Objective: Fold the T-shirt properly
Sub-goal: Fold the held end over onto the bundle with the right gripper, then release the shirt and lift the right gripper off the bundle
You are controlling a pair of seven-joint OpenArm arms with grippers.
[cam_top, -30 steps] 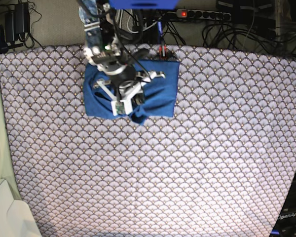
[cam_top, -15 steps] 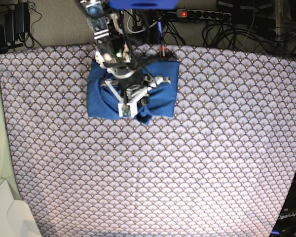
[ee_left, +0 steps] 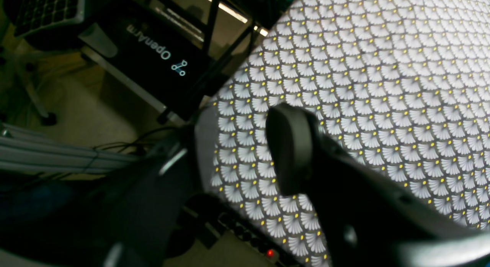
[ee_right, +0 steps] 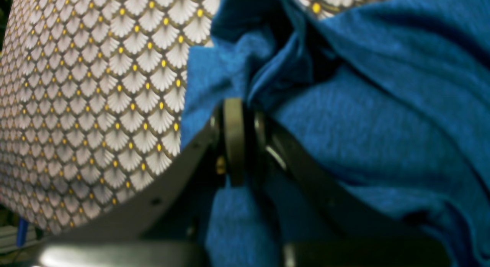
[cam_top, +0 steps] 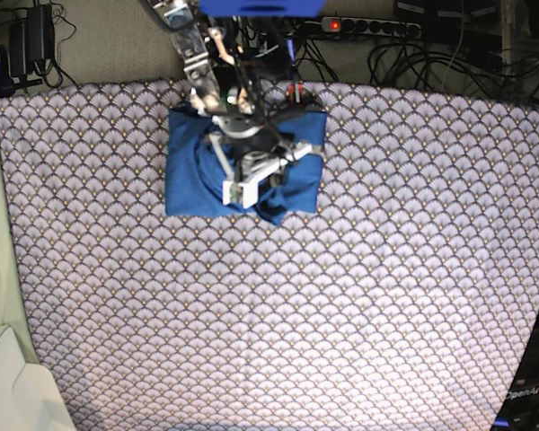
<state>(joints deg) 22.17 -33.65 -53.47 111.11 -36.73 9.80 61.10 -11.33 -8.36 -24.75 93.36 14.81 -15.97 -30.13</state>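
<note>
Right claw (ee_right: 239, 117) shifted rightward, pinching T-shirt (cam_top: 193, 175)

Right claw (ee_right: 239, 117) pinched closed low over fabric, left claw (ee_left: 237, 152) parted, held aloft

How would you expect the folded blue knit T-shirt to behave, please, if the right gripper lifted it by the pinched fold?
The blue knit T-shirt would probably drape limply: it bunches into soft creases around the right gripper. Its loose corner may well unfold. On the scallop-patterned table cloth it would likely drag, not slide.
</note>
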